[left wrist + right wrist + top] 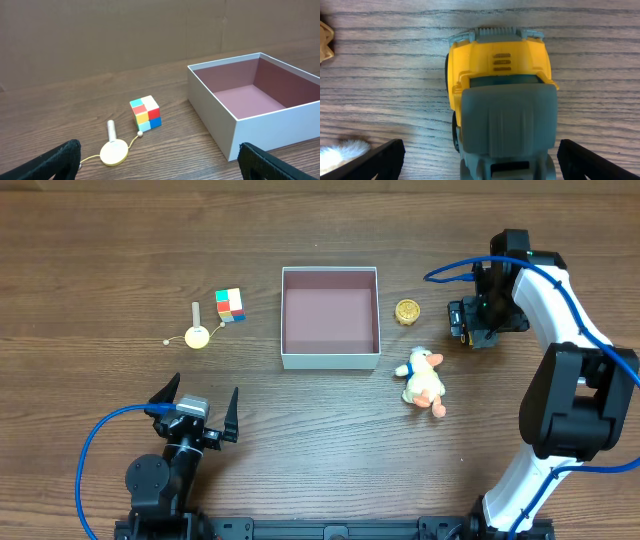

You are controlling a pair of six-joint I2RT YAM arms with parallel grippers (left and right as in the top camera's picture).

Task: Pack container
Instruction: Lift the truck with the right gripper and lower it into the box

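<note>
The container is a square white box with a mauve floor, empty, at the table's middle; its white wall also shows in the left wrist view. My right gripper hangs open to its right, above a yellow and grey toy truck that lies between the fingers without touching them. My left gripper stands open near the front edge with nothing in it. Beyond it lie a coloured cube and a yellow disc toy on a string.
A small gold round piece sits right of the box. A plush duck lies in front of it; its fur shows at the right wrist view's lower left. The cube and disc toy lie left of the box.
</note>
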